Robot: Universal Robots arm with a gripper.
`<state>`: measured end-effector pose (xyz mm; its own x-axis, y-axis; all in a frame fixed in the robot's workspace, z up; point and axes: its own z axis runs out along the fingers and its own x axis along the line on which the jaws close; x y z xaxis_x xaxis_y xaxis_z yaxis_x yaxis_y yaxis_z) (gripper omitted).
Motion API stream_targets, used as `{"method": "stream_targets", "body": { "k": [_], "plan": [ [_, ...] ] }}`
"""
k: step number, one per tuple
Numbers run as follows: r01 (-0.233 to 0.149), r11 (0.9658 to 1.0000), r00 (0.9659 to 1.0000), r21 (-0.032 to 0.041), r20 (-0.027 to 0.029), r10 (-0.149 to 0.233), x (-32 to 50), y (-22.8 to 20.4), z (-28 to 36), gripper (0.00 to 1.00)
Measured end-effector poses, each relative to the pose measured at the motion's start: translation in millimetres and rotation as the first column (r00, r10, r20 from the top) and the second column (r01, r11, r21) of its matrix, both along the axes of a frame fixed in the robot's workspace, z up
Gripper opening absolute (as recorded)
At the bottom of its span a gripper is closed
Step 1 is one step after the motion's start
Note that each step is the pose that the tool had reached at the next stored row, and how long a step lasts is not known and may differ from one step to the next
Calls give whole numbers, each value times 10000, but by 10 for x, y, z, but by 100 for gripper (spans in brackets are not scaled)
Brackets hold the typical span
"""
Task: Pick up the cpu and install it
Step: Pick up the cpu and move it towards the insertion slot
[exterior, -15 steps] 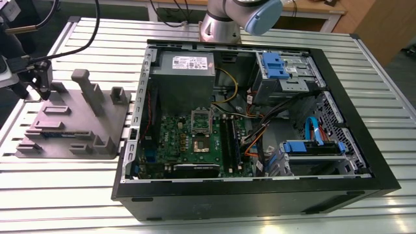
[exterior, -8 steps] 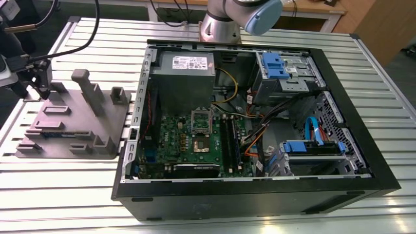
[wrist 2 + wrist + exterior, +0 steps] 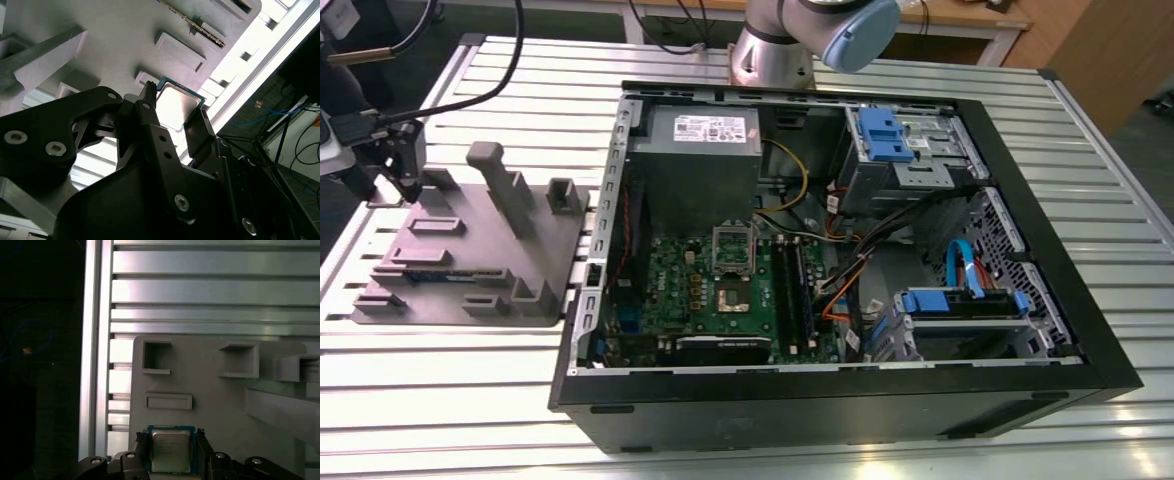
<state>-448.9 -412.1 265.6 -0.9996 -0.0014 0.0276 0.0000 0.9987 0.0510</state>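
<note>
Gripper [image 3: 403, 185]: at the upper left of the exterior view, over the far left corner of the grey plastic tray [image 3: 547, 240].
Pincer: clamped on the cpu [image 3: 171, 451], with one dark finger [image 3: 140, 449] against each of two opposite edges in both wrist views.
Cpu: between the fingers [image 3: 199, 127], its shiny metal top [image 3: 177, 106] bare and ringed by a thin green rim. It hangs well above the tray's flat surface [image 3: 220, 405], not touching the tray.
Tray: on the slatted aluminium table [image 3: 440, 400], just beside the computer case [image 3: 854, 405] on the exterior view's left.
Computer case: open, centre and right of the frame.
Motherboard [image 3: 670, 275]: green, lower centre inside the case, with the dark square socket [image 3: 731, 294] near its middle.
Arm base [image 3: 771, 55]: top centre, behind the case.
</note>
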Motion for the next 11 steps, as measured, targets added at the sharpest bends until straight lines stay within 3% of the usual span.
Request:
{"method": "stream_targets", "body": {
  "k": [11],
  "plan": [
    [0,10000,10000,-1,-2,0,0,0,56,47]
  ]
}}
